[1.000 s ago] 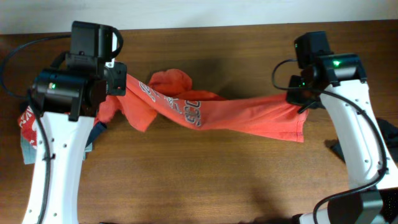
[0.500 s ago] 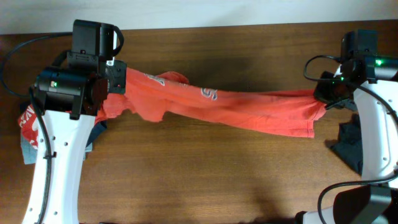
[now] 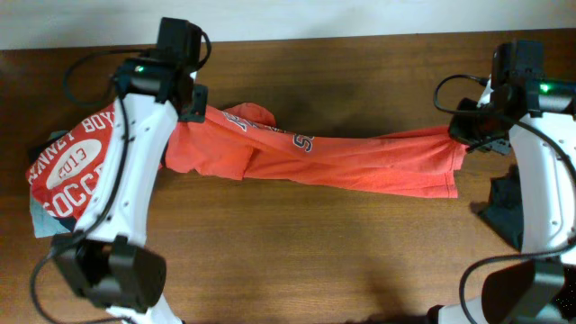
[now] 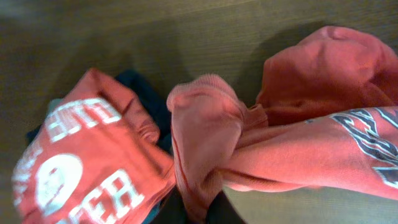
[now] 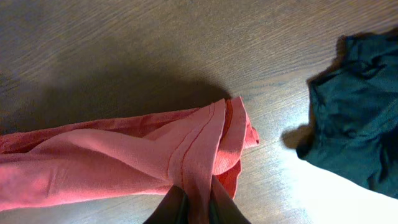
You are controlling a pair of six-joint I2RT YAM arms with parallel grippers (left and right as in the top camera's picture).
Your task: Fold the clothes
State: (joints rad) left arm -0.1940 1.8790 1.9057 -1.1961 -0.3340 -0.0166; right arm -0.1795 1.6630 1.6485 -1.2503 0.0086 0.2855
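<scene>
Orange shirt [image 3: 360, 166] taut | L tool [image 4: 199, 205] grips bunched end | R tool [image 5: 193, 204] grips hem | dark cloth [image 5: 354, 112] near R

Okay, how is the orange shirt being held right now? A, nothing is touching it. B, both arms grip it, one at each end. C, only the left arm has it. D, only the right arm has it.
B: the left gripper has its jaws shut on one bunched end of the orange shirt, the right gripper on the other.
</scene>
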